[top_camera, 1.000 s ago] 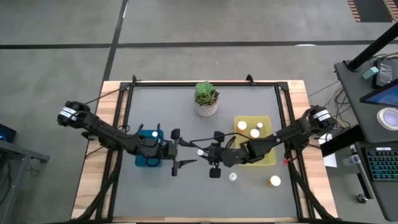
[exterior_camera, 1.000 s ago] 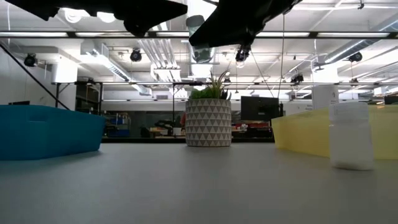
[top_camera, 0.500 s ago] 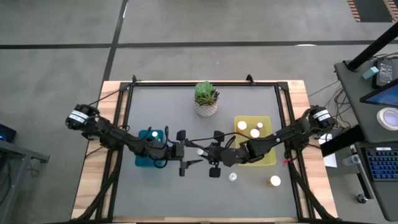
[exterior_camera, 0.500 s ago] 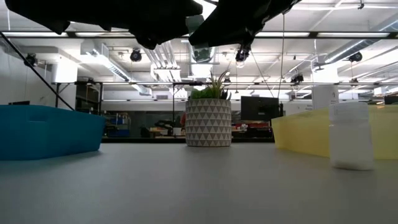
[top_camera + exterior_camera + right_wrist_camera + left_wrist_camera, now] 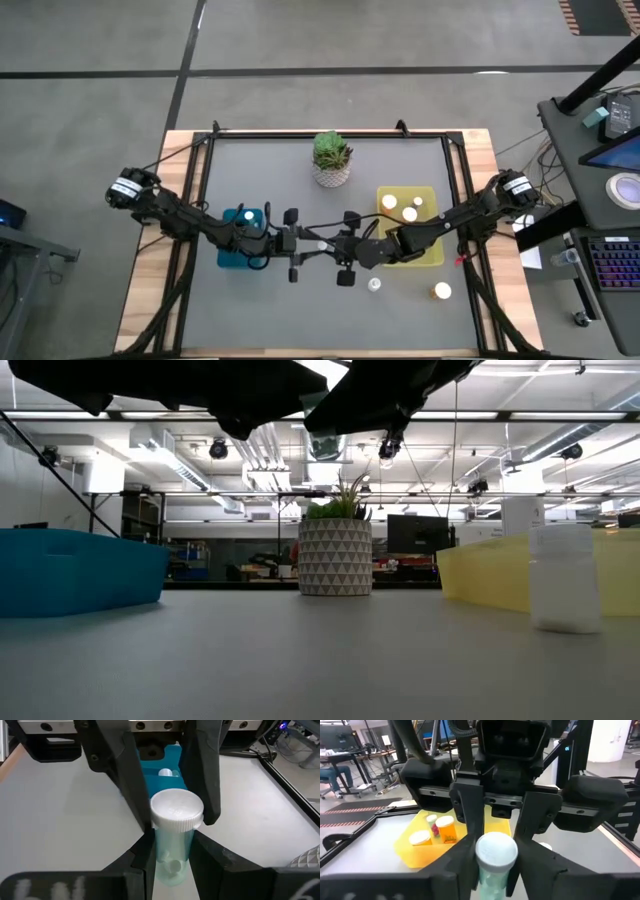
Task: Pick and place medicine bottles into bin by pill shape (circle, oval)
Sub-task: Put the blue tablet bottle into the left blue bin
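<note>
Clear bottle (image 5: 175, 835) is mid-counter betw. blue bin (image 5: 240, 238) & yellow bin (image 5: 410, 240), pinched by right gripper (image 5: 330, 246). Left gripper (image 5: 305, 252) spread around its cap. Blue bin: 1 white cap. Yellow bin: 3 bottles (image 5: 402, 208). 2 more bottles (image 5: 441, 291) on counter (image 5: 300, 310) near yellow bin.

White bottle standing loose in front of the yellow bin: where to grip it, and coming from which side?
Probably from straight above. The white bottle stands upright, cap up, clear of the yellow bin, so fingers can straddle its round body just under the cap. The right gripper is nearer, but it holds a clear bottle mid-table, with the left gripper at it.
</note>
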